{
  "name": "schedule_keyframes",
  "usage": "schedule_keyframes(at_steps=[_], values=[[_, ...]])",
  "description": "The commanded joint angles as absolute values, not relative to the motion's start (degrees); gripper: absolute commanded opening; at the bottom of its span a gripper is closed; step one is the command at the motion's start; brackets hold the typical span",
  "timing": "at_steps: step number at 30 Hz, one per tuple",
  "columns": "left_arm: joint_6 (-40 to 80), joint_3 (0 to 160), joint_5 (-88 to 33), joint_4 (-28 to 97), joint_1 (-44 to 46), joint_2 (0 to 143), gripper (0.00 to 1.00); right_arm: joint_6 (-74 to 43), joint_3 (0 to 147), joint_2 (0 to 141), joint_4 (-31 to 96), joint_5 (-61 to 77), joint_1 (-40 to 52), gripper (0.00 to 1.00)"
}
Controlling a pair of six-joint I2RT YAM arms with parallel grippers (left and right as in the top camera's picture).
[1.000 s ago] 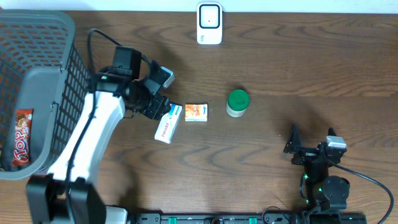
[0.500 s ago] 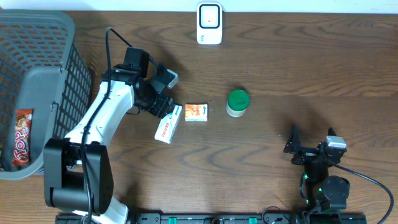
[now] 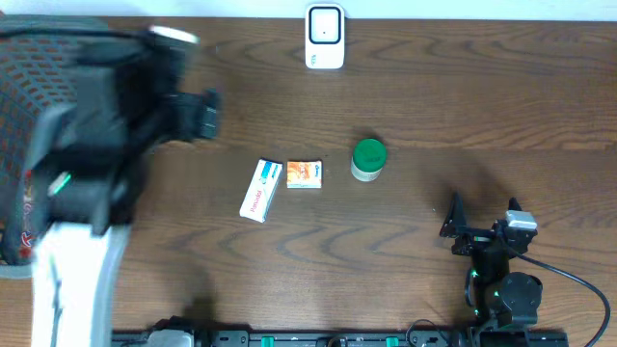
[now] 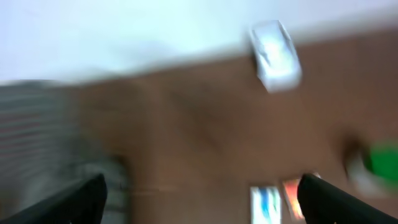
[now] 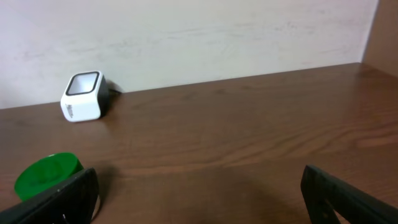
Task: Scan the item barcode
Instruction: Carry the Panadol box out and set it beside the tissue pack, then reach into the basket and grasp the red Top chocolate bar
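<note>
Change: left end effector (image 4: pixel 202 193) swung away from above the white carton (image 3: pixel 261 190) (badly blurred), jaws spread.
Carton: on tabletop (image 3: pixel 434 106), well apart from barcode scanner (image 3: pixel 325 37); likely unscanned.
Right end effector (image 5: pixel 199 177): open, idle.

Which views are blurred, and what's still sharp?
Overhead: left arm badly smeared, while the white box, orange box and green-lidded jar are sharp. Left wrist: whole frame smeared, scanner only a pale blob. Right wrist: crisp throughout.
</note>
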State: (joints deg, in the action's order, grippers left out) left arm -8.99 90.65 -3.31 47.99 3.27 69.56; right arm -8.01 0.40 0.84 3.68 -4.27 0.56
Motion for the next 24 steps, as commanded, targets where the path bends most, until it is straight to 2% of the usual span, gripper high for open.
schedule_keyframes(at_steps=[1, 5, 10, 12, 18, 24], values=[[4.6, 91.4, 6.9, 49.5, -3.5, 65.6, 0.98, -7.2, 0.3, 0.4, 3.9, -4.2, 0.7, 0.99], [14.7, 91.4, 13.6, 53.5, -14.9, 63.1, 0.98, -7.2, 0.3, 0.4, 3.9, -4.2, 0.7, 0.99], [16.1, 90.4, 15.8, 57.2, -28.7, 64.6, 0.98, -7.2, 0.3, 0.4, 3.9, -4.2, 0.7, 0.99], [13.1, 88.9, 15.7, 56.9, -32.2, 65.8, 0.98, -7.2, 0.3, 0.4, 3.9, -4.2, 0.7, 0.99], [-9.4, 84.4, 15.7, 57.0, -36.9, 72.8, 0.98, -7.2, 0.3, 0.4, 3.9, -4.2, 0.7, 0.99], [-12.1, 80.2, 15.7, 56.2, -38.9, 80.5, 0.98, -7.2, 0.3, 0.4, 3.9, -4.2, 0.7, 0.99]])
